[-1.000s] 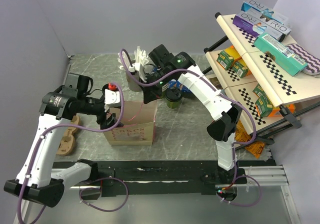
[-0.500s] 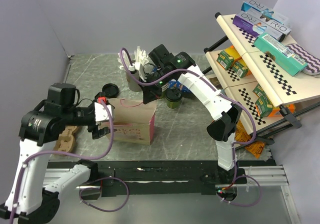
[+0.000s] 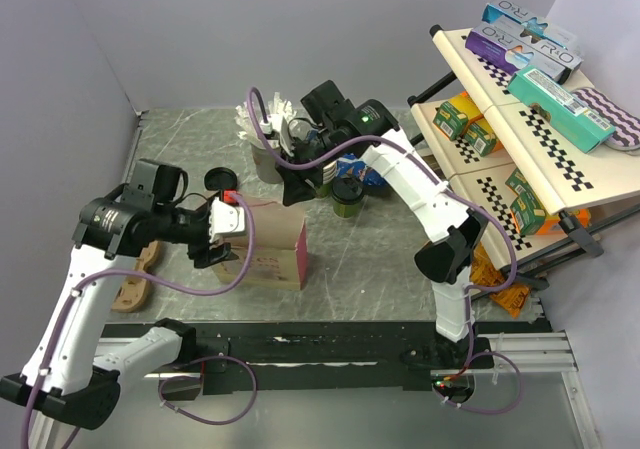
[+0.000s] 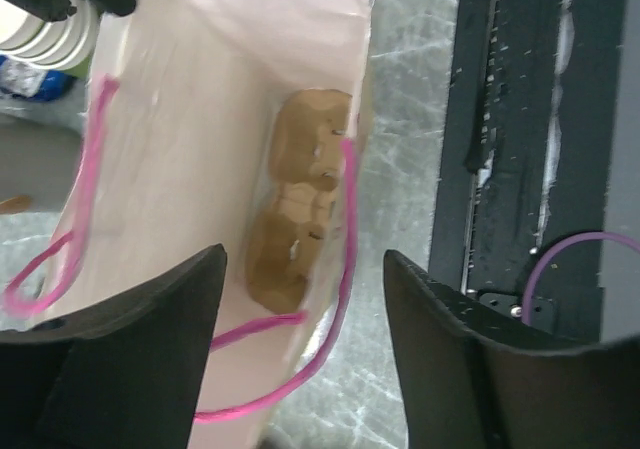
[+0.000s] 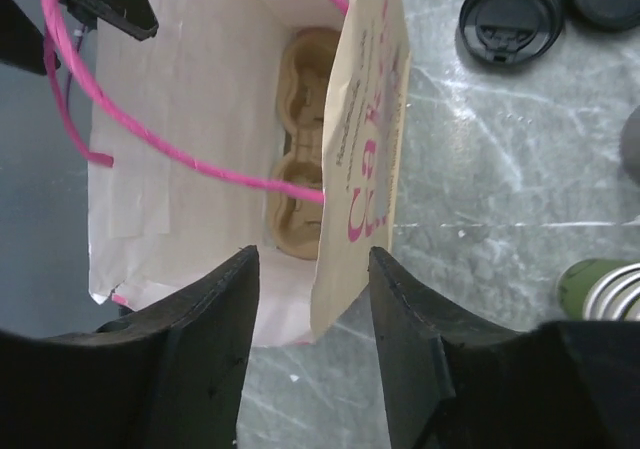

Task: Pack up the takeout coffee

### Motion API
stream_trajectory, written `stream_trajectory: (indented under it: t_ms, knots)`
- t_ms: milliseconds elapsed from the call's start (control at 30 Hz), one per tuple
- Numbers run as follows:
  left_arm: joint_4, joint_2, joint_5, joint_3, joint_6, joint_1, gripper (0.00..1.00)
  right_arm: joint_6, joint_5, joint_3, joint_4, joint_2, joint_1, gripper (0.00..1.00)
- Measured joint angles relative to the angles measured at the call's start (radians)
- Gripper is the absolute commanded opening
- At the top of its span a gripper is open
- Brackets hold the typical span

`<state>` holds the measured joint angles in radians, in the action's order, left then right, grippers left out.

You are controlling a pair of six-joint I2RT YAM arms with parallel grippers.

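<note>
Over on the left, a spare brown pulp carrier (image 3: 133,287) lies flat on the surface (image 3: 370,269) beside the left arm. The left claw (image 4: 305,252) sits at the left end of the paper bag (image 3: 270,249), fingers spread wide, not clamped on anything. Its wrist view looks straight into the bag's open mouth, pink handles and all.

The bag stands roughly mid-surface, and there's another pulp carrier (image 5: 300,149) lying at the bottom of it. A loose black lid (image 3: 221,180) lies just past the bag's far-left corner.

The right claw (image 5: 312,252) hangs over the bag's far side, about half open, with the printed bag wall running up between its fingers but nothing gripped.

The takeout coffee (image 3: 347,197) is upright on the surface, outside the bag, just off its far-right corner and right beside the right claw. At the far right is the shelf rack (image 3: 470,59) with boxes.
</note>
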<state>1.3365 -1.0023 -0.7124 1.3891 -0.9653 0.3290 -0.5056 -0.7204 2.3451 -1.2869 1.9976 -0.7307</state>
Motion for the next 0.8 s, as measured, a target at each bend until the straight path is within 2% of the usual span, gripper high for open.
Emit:
stream_trajectory:
  t_ms: [167, 267, 433, 467, 500, 533, 600, 633, 700, 733, 767, 800]
  knots:
    - [-0.001, 0.015, 0.038, 0.001, -0.025, 0.0, 0.61, -0.027, 0.029, -0.095, 0.092, -0.057, -0.021, 0.7]
    - [0.001, 0.018, 0.058, 0.001, -0.043, 0.0, 0.6, -0.035, 0.049, -0.157, 0.145, -0.097, -0.045, 0.69]
    - [-0.001, 0.039, 0.076, -0.042, -0.067, 0.0, 0.54, -0.037, 0.068, -0.153, 0.186, -0.09, -0.069, 0.67]
    - [0.0, 0.042, 0.079, -0.053, -0.069, 0.0, 0.53, -0.035, 0.073, -0.153, 0.192, -0.088, -0.07, 0.64]
    - [-0.001, 0.043, 0.081, -0.061, -0.07, 0.0, 0.48, -0.034, 0.077, -0.153, 0.2, -0.085, -0.07, 0.6]
    - [-0.001, 0.042, 0.082, -0.067, -0.071, 0.0, 0.42, -0.034, 0.081, -0.153, 0.205, -0.082, -0.07, 0.49]
    - [-0.001, 0.031, 0.082, -0.071, -0.076, 0.0, 0.27, -0.035, 0.088, -0.153, 0.212, -0.072, -0.07, 0.39]
    - [-0.001, 0.024, 0.082, -0.07, -0.079, 0.0, 0.24, -0.031, 0.09, -0.153, 0.212, -0.068, -0.07, 0.3]
    - [0.001, 0.003, 0.082, -0.065, -0.09, 0.0, 0.16, -0.027, 0.095, -0.153, 0.212, -0.06, -0.07, 0.21]
    - [0.0, -0.005, 0.082, -0.061, -0.089, 0.0, 0.13, -0.023, 0.098, -0.154, 0.213, -0.057, -0.07, 0.11]
    - [0.0, -0.013, 0.082, -0.055, -0.093, 0.0, 0.11, -0.023, 0.1, -0.154, 0.214, -0.056, -0.07, 0.07]
    - [0.0, -0.017, 0.082, -0.051, -0.092, 0.0, 0.04, -0.022, 0.101, -0.154, 0.216, -0.055, -0.07, 0.04]
